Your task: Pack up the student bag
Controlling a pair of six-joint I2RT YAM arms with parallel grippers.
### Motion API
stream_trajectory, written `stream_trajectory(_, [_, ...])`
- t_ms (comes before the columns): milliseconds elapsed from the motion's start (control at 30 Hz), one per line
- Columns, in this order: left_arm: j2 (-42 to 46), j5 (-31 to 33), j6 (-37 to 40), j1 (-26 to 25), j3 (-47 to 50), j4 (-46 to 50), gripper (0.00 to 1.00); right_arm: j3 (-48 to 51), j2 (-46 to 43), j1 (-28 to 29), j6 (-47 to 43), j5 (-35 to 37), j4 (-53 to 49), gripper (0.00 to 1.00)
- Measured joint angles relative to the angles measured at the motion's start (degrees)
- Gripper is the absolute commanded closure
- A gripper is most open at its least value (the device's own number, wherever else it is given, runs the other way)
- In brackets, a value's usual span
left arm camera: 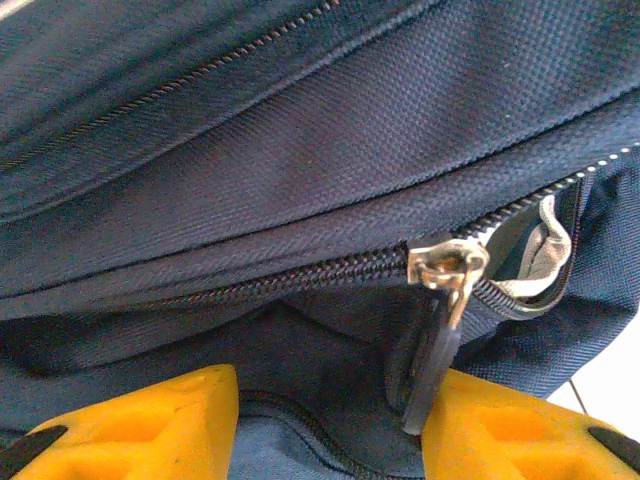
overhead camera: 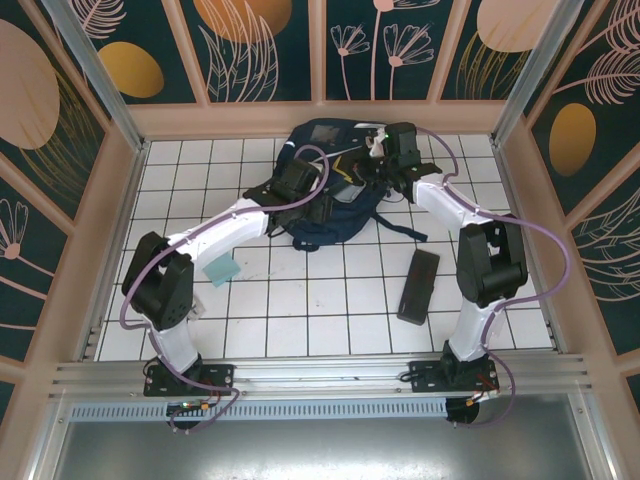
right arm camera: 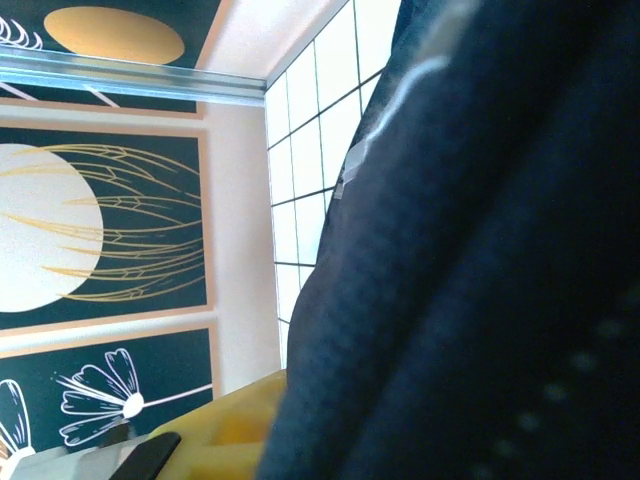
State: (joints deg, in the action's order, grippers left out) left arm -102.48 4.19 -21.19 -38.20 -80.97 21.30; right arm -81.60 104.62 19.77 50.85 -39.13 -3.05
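Looking from above: bag (overhead camera: 345, 215) lies far-centre, with left gripper (overhead camera: 325, 195) and right gripper (overhead camera: 385, 152) on it; black case (overhead camera: 418, 285) and teal piece (overhead camera: 220, 270) lie unpacked.
Left wrist: zipper (left arm camera: 300, 275) part-open; your jaws stand apart beside its pull (left arm camera: 440, 330).
Right wrist: clenched, apparently on bag fabric.

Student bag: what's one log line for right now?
student bag: zipper partly open | left hand: open, around zipper pull | right hand: shut, at bag fabric
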Motion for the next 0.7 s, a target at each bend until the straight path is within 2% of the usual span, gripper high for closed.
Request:
stream_trajectory(300, [1.9, 1.3, 2.8, 1.7, -4.2, 8.4, 0.51, 0.0, -1.3, 0.0, -1.0, 0.8, 0.0, 1.0])
stream_trajectory(467, [2.9, 0.3, 2.2, 3.7, -4.2, 10.8, 0.47, 0.0, -1.4, -0.2, -1.4, 1.9, -1.5, 1.0])
stream_trajectory(600, [5.1, -3.2, 1.0, 3.8, -3.5, 9.5, 0.49, 0.0, -1.4, -0.3, -1.4, 2.2, -1.5, 1.0])
stream_trajectory(700, [7.1, -8.9, -1.2, 3.8, -0.1, 4.2, 0.49, 0.0, -1.4, -0.2, -1.4, 2.3, -1.5, 1.0])
